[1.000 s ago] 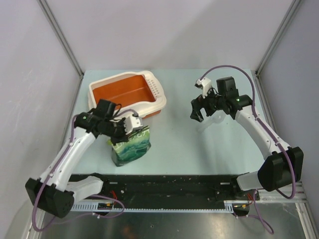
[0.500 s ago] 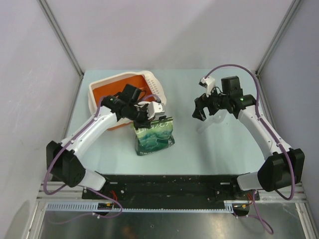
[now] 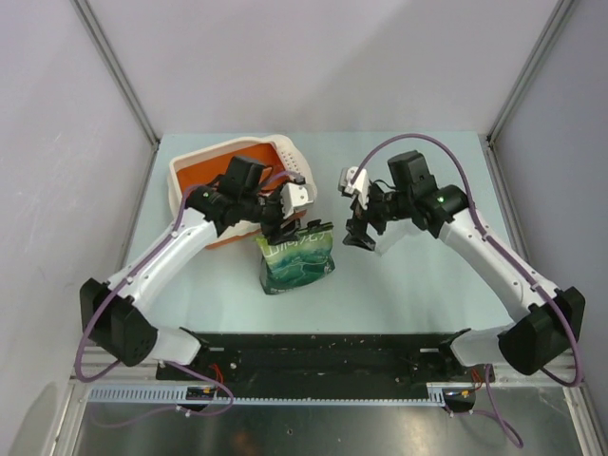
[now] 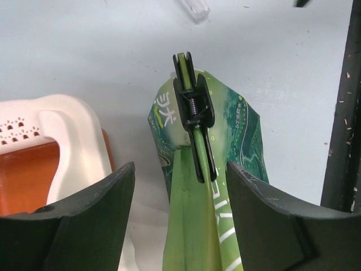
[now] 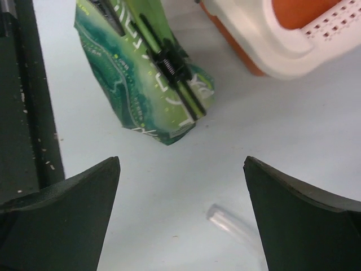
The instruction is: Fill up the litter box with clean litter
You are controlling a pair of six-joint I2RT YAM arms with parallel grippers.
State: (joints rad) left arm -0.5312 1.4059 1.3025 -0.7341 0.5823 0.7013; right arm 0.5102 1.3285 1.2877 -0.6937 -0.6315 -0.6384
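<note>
The litter box [image 3: 202, 158], cream-rimmed and orange inside, sits at the back left; its rim [image 4: 62, 124] and perforated end [image 5: 333, 25] show in both wrist views. No clean litter is in view. A green pouch [image 3: 296, 261] stands upright just in front of the box, its folded top held by a black clip [image 4: 193, 107]. My left gripper [image 3: 291, 219] is open, its jaws on either side of the pouch top [image 4: 225, 130] with a gap on each side. My right gripper [image 3: 359, 234] hangs open just right of the pouch [image 5: 135, 84], holding nothing.
A clear plastic piece [image 5: 228, 223] lies on the pale blue table under the right gripper, and its end [image 4: 194, 8] shows in the left wrist view. A black rail [image 3: 313, 347] runs along the near table edge. Grey walls enclose the table.
The left gripper carried the pouch rightward to stand beside the box, then opened and let go of its top. The right arm swung left toward the pouch, still open.
</note>
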